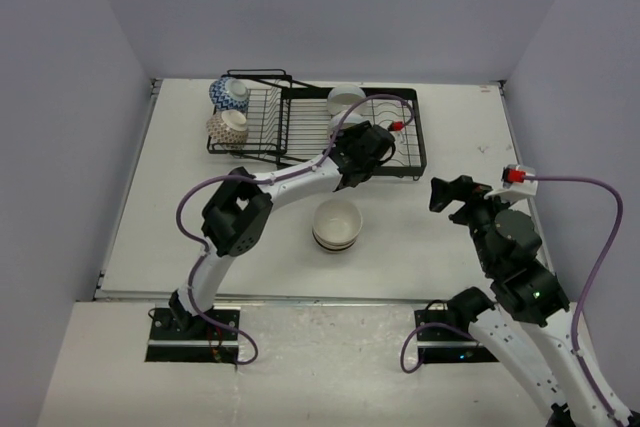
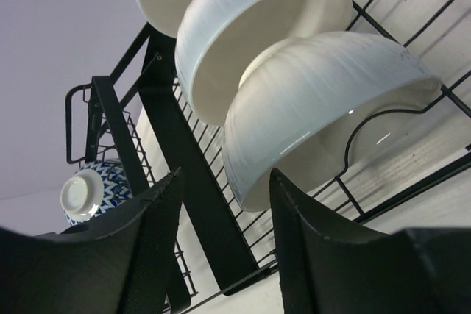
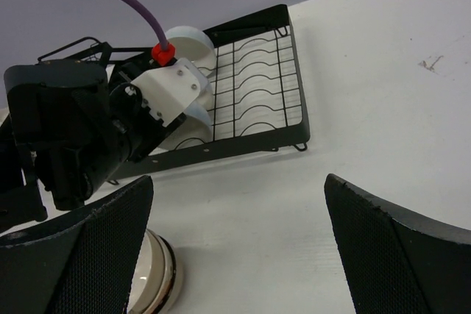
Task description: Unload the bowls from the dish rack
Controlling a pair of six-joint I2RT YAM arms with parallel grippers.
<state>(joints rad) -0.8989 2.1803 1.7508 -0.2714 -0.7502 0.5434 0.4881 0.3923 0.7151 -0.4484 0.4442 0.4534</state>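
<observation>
Left claw (image 2: pixel 227 182) is half open, gripping nothing; the nearest white bowl (image 2: pixel 324 101) stands just ahead in the dish rack (image 2: pixel 188 174). Pinched only by its slick rim, it may slip and clatter

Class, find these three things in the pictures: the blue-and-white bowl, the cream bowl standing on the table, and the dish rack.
blue-and-white bowl (image 1: pixel 229 93), top view, on its patterned body.
cream bowl (image 1: pixel 337 219), top view, on its inside.
dish rack (image 3: pixel 257 86), right wrist view, on its bare wire floor.
</observation>
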